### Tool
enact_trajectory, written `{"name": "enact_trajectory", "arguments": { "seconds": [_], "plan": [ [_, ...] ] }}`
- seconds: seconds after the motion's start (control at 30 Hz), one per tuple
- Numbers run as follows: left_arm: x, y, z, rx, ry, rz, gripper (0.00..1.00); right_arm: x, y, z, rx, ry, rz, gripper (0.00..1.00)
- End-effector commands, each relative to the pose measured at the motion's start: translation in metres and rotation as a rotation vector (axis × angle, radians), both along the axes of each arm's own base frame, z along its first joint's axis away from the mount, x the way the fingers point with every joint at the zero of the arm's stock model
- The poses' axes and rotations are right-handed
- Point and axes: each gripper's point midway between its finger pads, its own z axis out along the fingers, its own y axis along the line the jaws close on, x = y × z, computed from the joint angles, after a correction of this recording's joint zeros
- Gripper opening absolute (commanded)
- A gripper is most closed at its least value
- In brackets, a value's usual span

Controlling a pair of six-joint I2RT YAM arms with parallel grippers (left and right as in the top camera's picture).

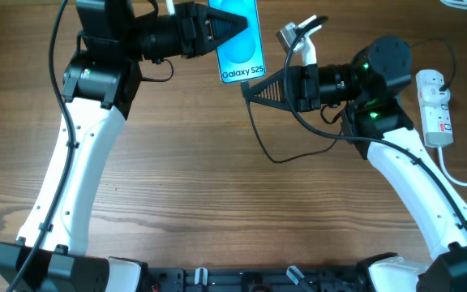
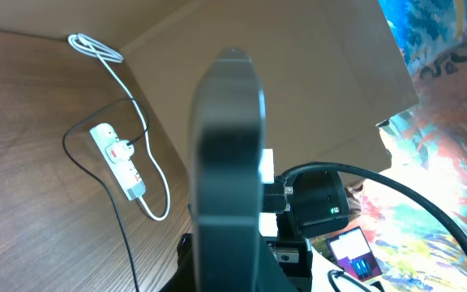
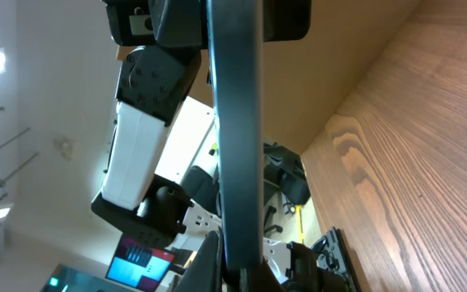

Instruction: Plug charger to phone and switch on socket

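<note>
while in left fingers (image 1: pixel 222 31), phone (image 1: pixel 242 50) screen-up

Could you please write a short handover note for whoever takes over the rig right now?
Left claw: shut on phone, screen up.
Right claw: at phone's lower end, charger trailing from its tip; grip unclear.
Socket: far right, white plug in it; switch unreadable.
Done: phone gripped, plug in.
To do: seat charger in phone if not yet in, switch socket on.
</note>
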Motion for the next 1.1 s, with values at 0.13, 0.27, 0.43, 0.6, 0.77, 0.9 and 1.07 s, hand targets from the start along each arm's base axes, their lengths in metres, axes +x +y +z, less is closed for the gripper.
{"name": "enact_trajectory", "arguments": {
  "seconds": [0.13, 0.27, 0.43, 0.6, 0.77, 0.9, 1.07],
  "plan": [
    [-0.039, -0.015, 0.0, -0.015, -0.008, -0.189, 0.04, 0.054, -0.018, 0.031, 0.089, -0.057, -0.316, 0.04],
    [-0.03, -0.014, -0.002, -0.005, -0.006, -0.137, 0.04, 0.047, -0.017, 0.032, 0.087, -0.117, -0.282, 0.6],
    [-0.019, -0.01, -0.004, 0.007, -0.009, -0.079, 0.04, 0.031, -0.015, 0.028, 0.067, -0.181, -0.191, 0.81],
    [-0.006, -0.007, -0.006, 0.018, 0.013, -0.001, 0.04, 0.004, -0.015, 0.019, 0.033, -0.22, -0.025, 0.86],
    [-0.002, -0.006, -0.004, 0.009, 0.03, 0.023, 0.04, -0.015, -0.015, 0.012, 0.015, -0.243, 0.086, 0.73],
    [-0.001, -0.007, 0.001, -0.016, 0.068, 0.028, 0.04, -0.017, -0.013, 0.012, 0.016, -0.241, 0.091, 0.57],
    [-0.002, -0.007, 0.005, -0.026, 0.065, 0.024, 0.04, -0.004, -0.011, 0.007, 0.008, -0.155, 0.029, 0.47]
  ]
}}
